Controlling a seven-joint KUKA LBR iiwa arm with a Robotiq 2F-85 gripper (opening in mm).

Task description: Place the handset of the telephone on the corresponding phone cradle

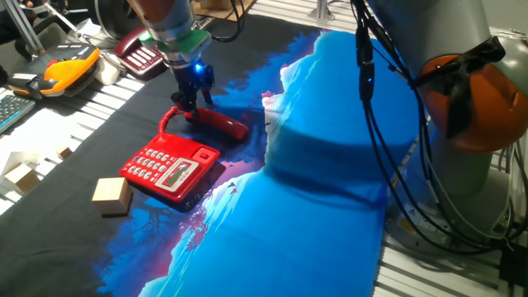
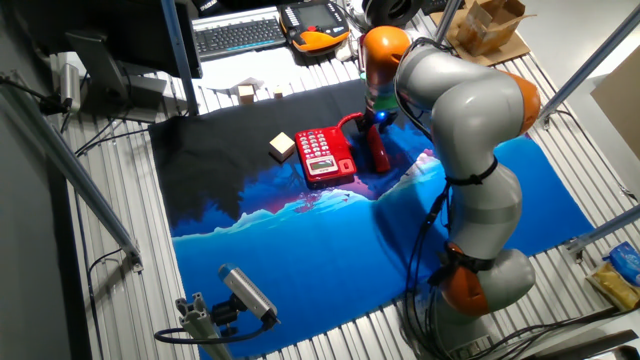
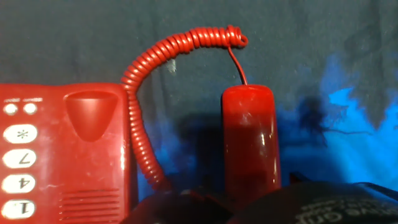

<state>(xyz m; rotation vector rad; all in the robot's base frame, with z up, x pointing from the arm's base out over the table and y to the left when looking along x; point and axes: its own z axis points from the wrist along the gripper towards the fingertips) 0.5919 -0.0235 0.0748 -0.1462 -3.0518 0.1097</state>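
Note:
The bright red handset (image 1: pixel 221 123) lies off its cradle on the dark cloth, just behind the bright red telephone (image 1: pixel 169 169), joined to it by a red coiled cord (image 1: pixel 168 120). My gripper (image 1: pixel 191 102) stands over the handset's end nearest the cord, fingers straddling it. In the hand view the handset (image 3: pixel 249 143) runs straight up between my two dark fingertips (image 3: pixel 186 210), which close in on its sides. The telephone's empty cradle cup (image 3: pixel 92 115) and keypad lie to the left. The other fixed view shows the gripper (image 2: pixel 378 128) over the handset (image 2: pixel 379 156), right of the telephone (image 2: pixel 325 155).
A darker maroon phone (image 1: pixel 139 53) sits at the back left. A wooden block (image 1: pixel 111 196) lies left of the telephone, with more blocks (image 1: pixel 20 176) at the table's left edge. An orange-yellow pendant (image 1: pixel 69 71) and a keyboard (image 2: pixel 240 32) lie at the back. Blue cloth (image 1: pixel 330 181) covers the right side.

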